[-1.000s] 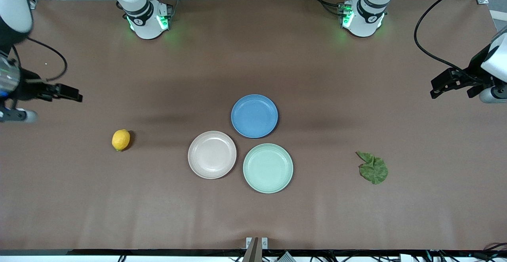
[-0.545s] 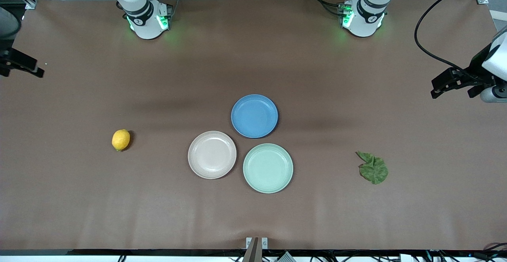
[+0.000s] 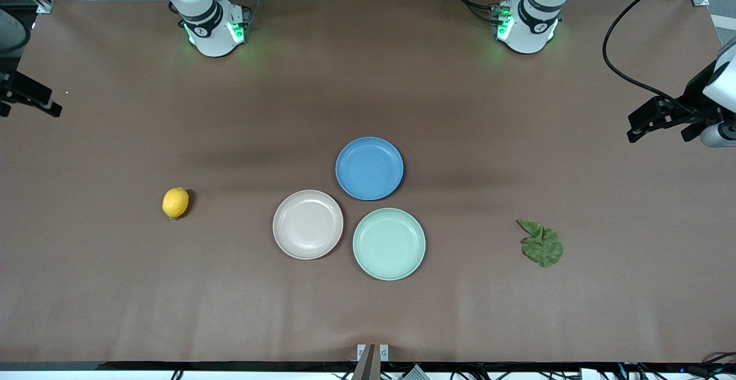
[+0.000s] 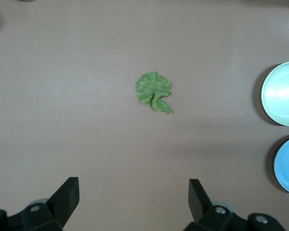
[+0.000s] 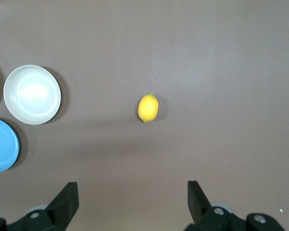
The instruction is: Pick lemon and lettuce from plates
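The lemon (image 3: pixel 175 203) lies on the bare table toward the right arm's end, off the plates; it also shows in the right wrist view (image 5: pixel 148 108). The lettuce (image 3: pixel 541 244) lies flat on the table toward the left arm's end, also seen in the left wrist view (image 4: pixel 154 91). The beige-pink plate (image 3: pixel 307 224) and the mint plate (image 3: pixel 388 244) sit side by side mid-table, both empty. My left gripper (image 3: pixel 633 131) is open, high over the table's left-arm end. My right gripper (image 3: pixel 31 101) is open, high over the table's right-arm edge.
An empty blue plate (image 3: pixel 369 168) sits farther from the front camera than the other two, touching distance from both. A black cable (image 3: pixel 618 69) loops over the table by the left arm. Both arm bases stand along the table's top edge.
My right gripper has pulled away from over the table near the lemon, out toward the table's edge. My left gripper has barely moved. Lemon, lettuce and plates are unmoved.
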Robot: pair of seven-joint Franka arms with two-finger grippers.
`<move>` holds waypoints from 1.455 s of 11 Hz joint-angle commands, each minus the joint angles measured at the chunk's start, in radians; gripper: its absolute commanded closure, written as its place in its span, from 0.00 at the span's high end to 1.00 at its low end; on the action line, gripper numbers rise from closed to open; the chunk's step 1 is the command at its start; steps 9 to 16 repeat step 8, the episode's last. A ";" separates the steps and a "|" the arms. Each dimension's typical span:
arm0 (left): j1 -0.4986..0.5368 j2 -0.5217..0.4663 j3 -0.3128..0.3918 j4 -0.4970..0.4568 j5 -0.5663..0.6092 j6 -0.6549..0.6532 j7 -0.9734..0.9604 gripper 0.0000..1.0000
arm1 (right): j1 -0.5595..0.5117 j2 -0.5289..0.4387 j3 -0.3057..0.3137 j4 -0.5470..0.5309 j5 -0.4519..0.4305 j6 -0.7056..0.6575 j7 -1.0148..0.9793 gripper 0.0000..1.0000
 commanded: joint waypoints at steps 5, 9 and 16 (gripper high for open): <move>0.008 -0.005 -0.004 0.006 -0.014 -0.009 0.003 1.00 | 0.062 0.031 -0.008 -0.077 -0.004 0.100 -0.003 1.00; 0.008 0.001 -0.004 0.006 -0.017 -0.009 0.004 1.00 | 0.063 0.062 -0.006 -0.077 -0.001 0.127 -0.003 1.00; 0.008 0.001 -0.004 0.006 -0.017 -0.009 0.004 1.00 | 0.063 0.062 -0.006 -0.077 -0.001 0.127 -0.003 1.00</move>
